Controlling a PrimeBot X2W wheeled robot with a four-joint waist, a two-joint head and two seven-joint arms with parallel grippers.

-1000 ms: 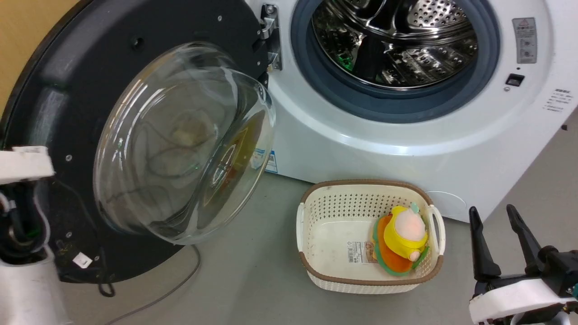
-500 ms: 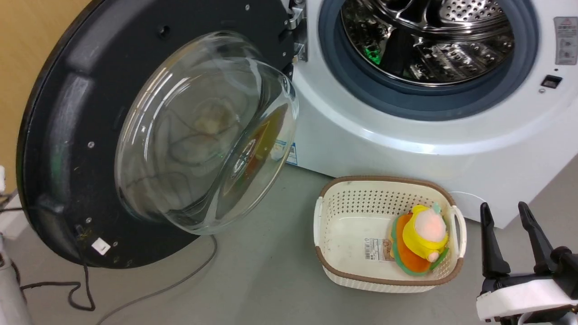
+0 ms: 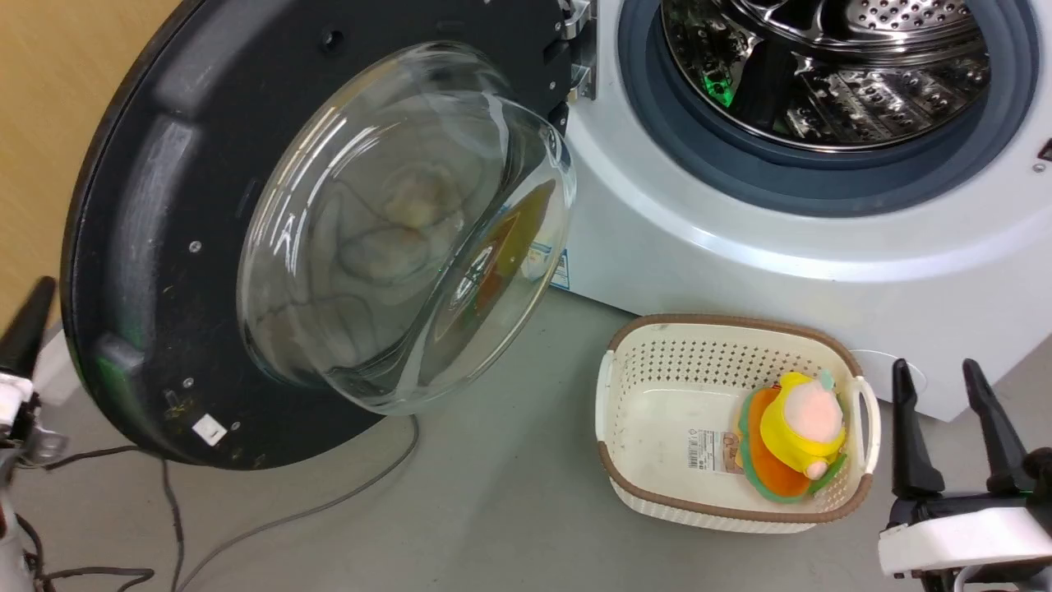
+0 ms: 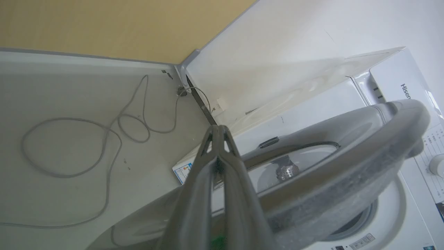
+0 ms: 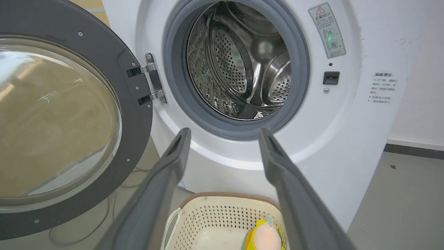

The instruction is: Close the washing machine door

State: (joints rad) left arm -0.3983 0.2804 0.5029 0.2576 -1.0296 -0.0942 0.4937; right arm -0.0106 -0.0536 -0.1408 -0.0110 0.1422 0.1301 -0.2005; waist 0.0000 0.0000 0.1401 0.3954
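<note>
While its two fingers press together on nothing, the left gripper point(image 4: 218, 129) sits just beside the outer rim of the one washing machine door point(image 3: 148, 247), which stands swung wide to the left of the single washing machine point(image 3: 740, 271); the right gripper point(image 3: 935, 366) hangs spread and empty near one cream basket point(image 3: 625, 362) holding one plush toy point(image 3: 801, 427)

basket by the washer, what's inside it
Inside the basket lies a yellow, orange and green plush toy beside a label on its floor. Whatever is under the toy is covered.
</note>
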